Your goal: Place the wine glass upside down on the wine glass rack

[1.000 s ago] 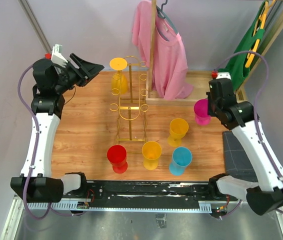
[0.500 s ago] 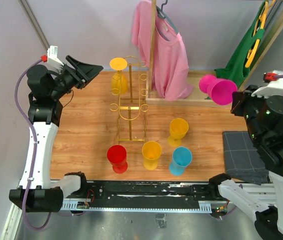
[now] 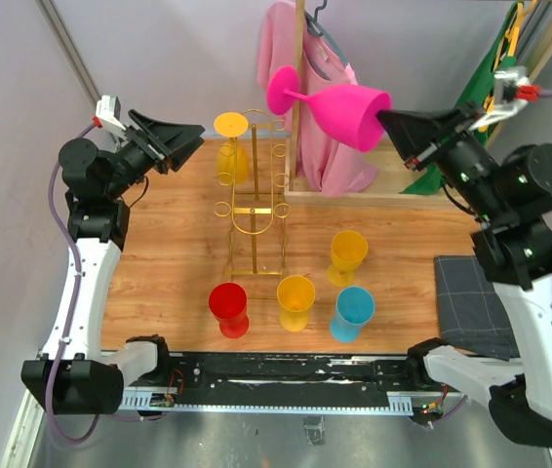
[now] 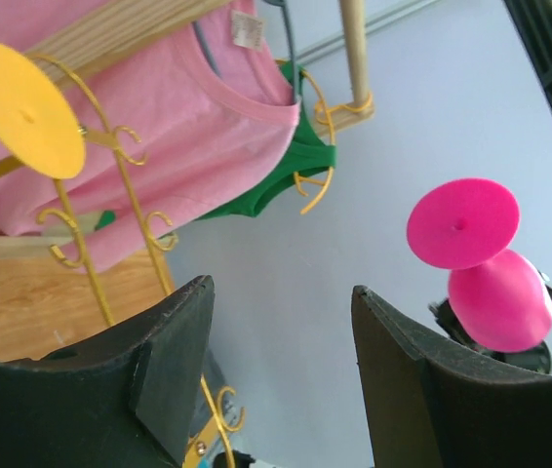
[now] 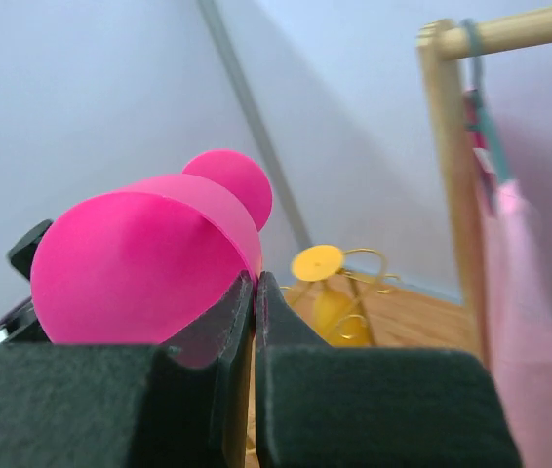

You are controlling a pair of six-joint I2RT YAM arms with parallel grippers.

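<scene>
The pink wine glass (image 3: 339,109) hangs in the air, tipped on its side with its foot pointing left, above and to the right of the gold wire rack (image 3: 255,210). My right gripper (image 3: 385,125) is shut on its rim; the right wrist view shows the fingers pinching the rim (image 5: 256,278) of the pink glass (image 5: 144,258), with the rack (image 5: 354,292) beyond. A yellow glass (image 3: 230,146) hangs upside down on the rack's left side. My left gripper (image 3: 190,135) is open and empty, raised left of the rack top. In the left wrist view, the open left gripper (image 4: 281,288) sees the pink glass (image 4: 491,283) ahead.
On the wooden table stand a red glass (image 3: 227,307), two yellow glasses (image 3: 295,300) (image 3: 347,255) and a blue glass (image 3: 354,312). Behind the rack is a wooden clothes stand with a pink shirt (image 3: 330,127) and a green shirt (image 3: 476,107). A grey cloth (image 3: 466,292) lies at the right.
My right arm has lifted the pink glass from the table's right side, tipped it sideways and carried it up and left toward the rack. The left gripper shifted slightly.
</scene>
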